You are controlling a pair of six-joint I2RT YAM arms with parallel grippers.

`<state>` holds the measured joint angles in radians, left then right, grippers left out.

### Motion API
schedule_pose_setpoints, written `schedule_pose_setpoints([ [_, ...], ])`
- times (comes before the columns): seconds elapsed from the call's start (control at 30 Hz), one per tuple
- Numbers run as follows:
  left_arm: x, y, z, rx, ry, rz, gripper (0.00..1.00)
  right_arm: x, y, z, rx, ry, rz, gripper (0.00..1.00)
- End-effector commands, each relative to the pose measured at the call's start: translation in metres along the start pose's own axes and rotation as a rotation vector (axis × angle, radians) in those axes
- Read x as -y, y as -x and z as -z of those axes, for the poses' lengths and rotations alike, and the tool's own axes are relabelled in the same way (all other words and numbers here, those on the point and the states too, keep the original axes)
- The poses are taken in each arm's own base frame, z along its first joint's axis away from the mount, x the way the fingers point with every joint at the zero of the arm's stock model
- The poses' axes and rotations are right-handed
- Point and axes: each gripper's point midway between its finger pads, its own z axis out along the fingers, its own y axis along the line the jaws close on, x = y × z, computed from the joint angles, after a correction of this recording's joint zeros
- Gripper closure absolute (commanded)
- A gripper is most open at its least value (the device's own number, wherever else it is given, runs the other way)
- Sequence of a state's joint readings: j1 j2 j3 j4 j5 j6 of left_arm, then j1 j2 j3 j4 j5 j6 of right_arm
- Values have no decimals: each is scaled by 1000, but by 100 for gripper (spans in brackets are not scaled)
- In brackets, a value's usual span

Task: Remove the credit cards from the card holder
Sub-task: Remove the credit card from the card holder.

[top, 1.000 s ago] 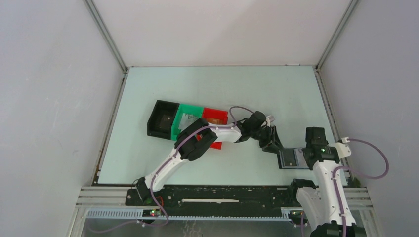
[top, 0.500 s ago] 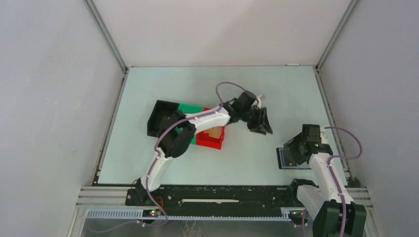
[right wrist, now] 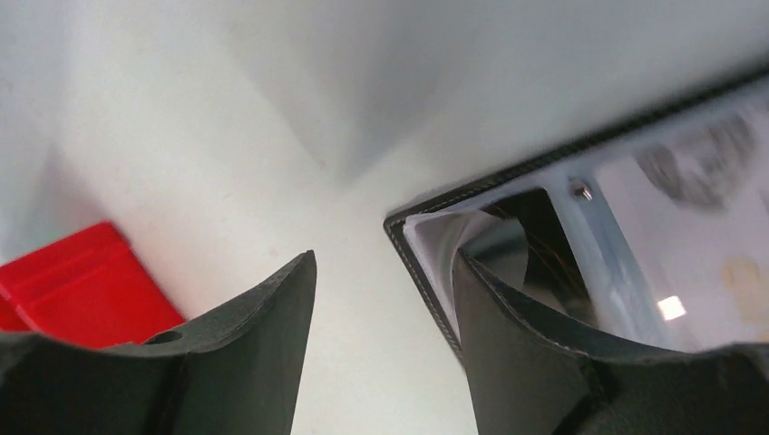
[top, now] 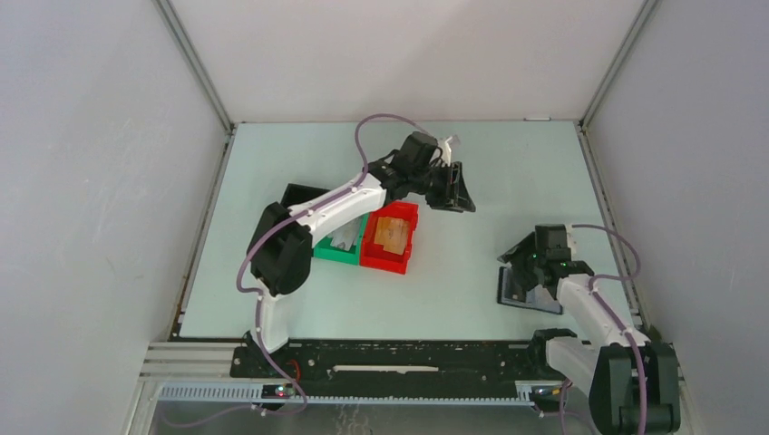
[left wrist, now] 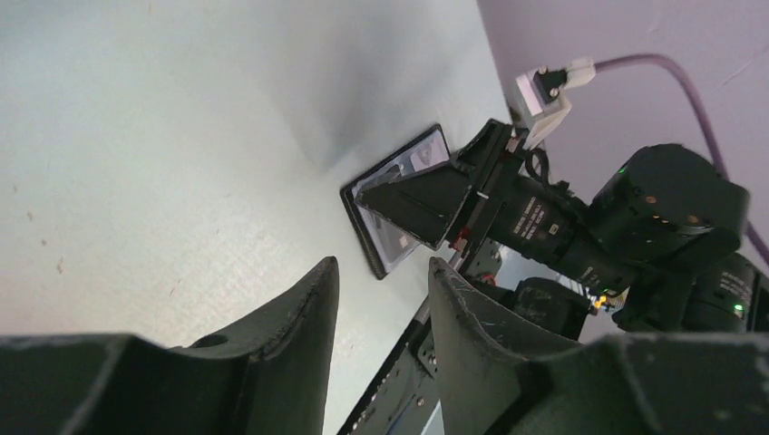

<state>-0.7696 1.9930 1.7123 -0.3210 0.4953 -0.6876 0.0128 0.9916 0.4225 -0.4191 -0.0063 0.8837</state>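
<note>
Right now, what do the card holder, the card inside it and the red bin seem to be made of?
Card holder: black leather or imitation, matt; a stitched seam runs along its edge in the right wrist view.
Card: probably glossy plastic, pale; it throws a bright glint.
Red bin: rigid moulded plastic, smooth with a slight sheen and stepped ridges.

A pale green tabletop [top: 508, 172] carries 3 small open bins in a row left of its middle: a black bin [top: 295, 193], of which only the far corner shows, a green bin [top: 337, 255] beside it, and a red bin [top: 385, 263] touching the green one's right side. The red bin holds a flat tan piece [top: 394, 231], and the green one holds something pale and clear [top: 343, 237]. Plain white walls [top: 399, 54] close in 3 sides, and a black rail [top: 399, 358] runs along the near edge.
</note>
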Motion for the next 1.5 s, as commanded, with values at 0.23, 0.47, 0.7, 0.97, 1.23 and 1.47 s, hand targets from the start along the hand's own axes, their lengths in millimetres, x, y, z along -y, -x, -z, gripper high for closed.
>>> schedule_pose_setpoints([
  [0.23, 3, -5, 27, -9, 7, -47, 54, 4, 20, 30, 45, -14, 9, 33],
  [0.47, 5, -7, 24, -25, -10, -42, 54, 19, 4, 26, -27, -51, 8, 34],
  [0.7, 5, -12, 26, -34, -13, -44, 54, 6, -27, 10, -136, -1, 53, 34],
  [0.97, 3, -4, 36, -13, 7, -64, 54, -56, -64, -4, -249, 151, 87, 35],
  [1.23, -24, 0, 49, -18, 120, -90, 54, -105, -45, 25, -175, 286, 234, 36],
  [1.47, -28, -38, 15, -124, 96, -45, 54, -31, -13, 27, -60, 112, 188, 38],
])
